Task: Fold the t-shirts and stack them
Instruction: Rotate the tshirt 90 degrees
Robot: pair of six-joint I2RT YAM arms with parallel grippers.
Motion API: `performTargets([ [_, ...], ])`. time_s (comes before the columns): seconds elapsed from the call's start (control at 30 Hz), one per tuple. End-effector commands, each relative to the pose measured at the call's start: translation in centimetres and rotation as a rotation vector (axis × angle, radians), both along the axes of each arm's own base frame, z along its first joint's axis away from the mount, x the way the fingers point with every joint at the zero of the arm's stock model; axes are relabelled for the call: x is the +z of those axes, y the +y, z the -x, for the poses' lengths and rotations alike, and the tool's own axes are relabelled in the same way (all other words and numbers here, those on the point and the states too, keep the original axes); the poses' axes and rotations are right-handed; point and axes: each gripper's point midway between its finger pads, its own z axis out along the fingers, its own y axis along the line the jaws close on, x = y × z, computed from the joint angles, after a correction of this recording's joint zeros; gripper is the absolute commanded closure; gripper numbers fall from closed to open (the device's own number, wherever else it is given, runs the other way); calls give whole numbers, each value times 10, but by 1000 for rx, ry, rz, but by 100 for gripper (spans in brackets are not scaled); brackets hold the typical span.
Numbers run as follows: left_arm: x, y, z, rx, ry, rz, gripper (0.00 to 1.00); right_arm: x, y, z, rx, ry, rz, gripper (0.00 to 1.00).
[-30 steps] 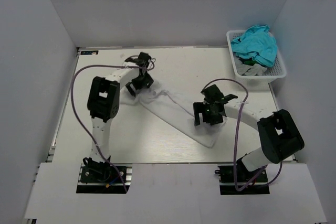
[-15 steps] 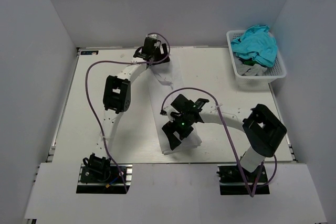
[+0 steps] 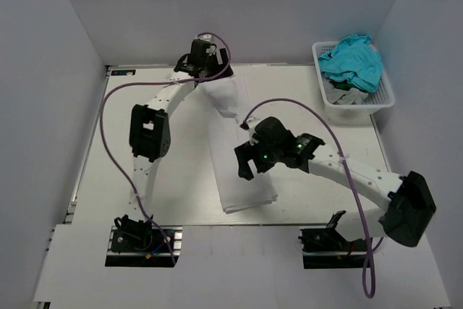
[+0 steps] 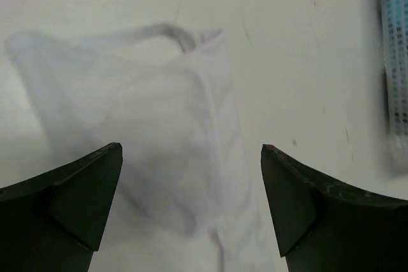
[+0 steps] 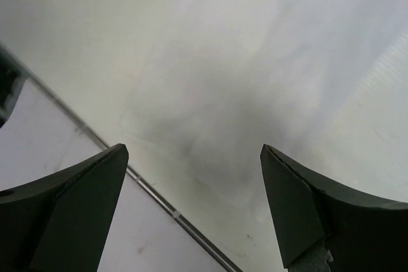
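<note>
White tabletop (image 3: 181,193) boxed in by plain pale walls, and the t-shirt (image 3: 253,192) is laid out on it as one long narrow strip. It runs from the far edge down the middle almost to the near edge. Looks to me like it's already been folded lengthwise and now needs folding end over end.

Handling-wise it's thin, floppy cloth, basically weightless. It'll sag and wrinkle the second you lift it from one spot, and it'll slide easily on that smooth surface. I'd pinch it at the two corners of one short end, both layers together, and carry that end over low and flat.

Left gripper (image 3: 206,77) is up at the far end of the strip, and the right gripper (image 3: 246,164) is over the near half. Both have their fingers spread wide with nothing between them.

Off in the far right corner there's a white basket (image 3: 387,99) with a teal cloth (image 3: 352,59) heaped in it, well apart from the shirt.

On the views: only the overhead shows the whole strip and where each arm sits. The left wrist view gives you the neck opening and a raised crease in the shirt (image 4: 159,125), plus a sliver of basket (image 4: 396,62). The right wrist view is mostly blurry white cloth (image 5: 255,62) near the table's front edge. The wrist views are what make the spread fingers obvious.
</note>
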Motion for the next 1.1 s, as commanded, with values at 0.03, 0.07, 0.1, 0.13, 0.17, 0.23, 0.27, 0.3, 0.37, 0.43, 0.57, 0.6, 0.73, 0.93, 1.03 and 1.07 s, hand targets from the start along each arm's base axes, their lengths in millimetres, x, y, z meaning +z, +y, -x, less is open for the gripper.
performTargets([
  [0.03, 70, 17, 108, -25, 36, 4, 0, -20, -64, -18, -344, -1, 140, 10],
  [0.07, 100, 23, 136, -40, 1, 47, 0, -27, -72, -13, -360, 15, 159, 10],
  [0.1, 51, 30, 173, -43, 128, 27, 0, -37, -83, -8, -403, 60, 184, 10],
  [0.13, 46, 29, 192, -41, 147, 45, 0, -39, -89, -7, -426, 72, 187, 10],
  [0.17, 42, 21, 216, -98, 177, 74, 0, -51, -102, -1, -452, 98, 218, 10],
  [0.23, 28, 28, 259, -112, 240, 70, 0, -60, -119, -4, -531, 115, 243, 10],
  [0.27, 19, 29, 279, -103, 307, 82, 0, -64, -124, -3, -541, 119, 250, 10],
  [0.3, -2, 31, 305, -105, 375, 69, 0, -75, -132, 5, -542, 150, 282, 11],
  [0.37, 0, 21, 339, -166, 417, 144, 0, -84, -139, 10, -520, 185, 316, 12],
  [0.43, -28, 20, 380, -205, 511, 145, 0, -88, -135, 16, -490, 228, 286, 12],
  [0.57, -41, 12, 440, -312, 627, 210, 0, -83, -121, 15, -429, 230, 203, 14],
  [0.6, -43, 10, 447, -312, 631, 228, 0, -79, -111, 18, -378, 236, 152, 16],
  [0.73, -57, -6, 479, -402, 692, 194, 4, -82, -100, 24, -315, 277, 107, 17],
  [0.93, -83, -19, 508, -482, 791, 53, 14, -101, -95, 43, -274, 374, 93, 17],
  [1.03, -94, -19, 519, -489, 816, -41, 21, -104, -94, 46, -260, 381, 75, 23],
  [1.07, -98, -17, 521, -483, 822, -63, 23, -104, -94, 46, -260, 382, 75, 23],
])
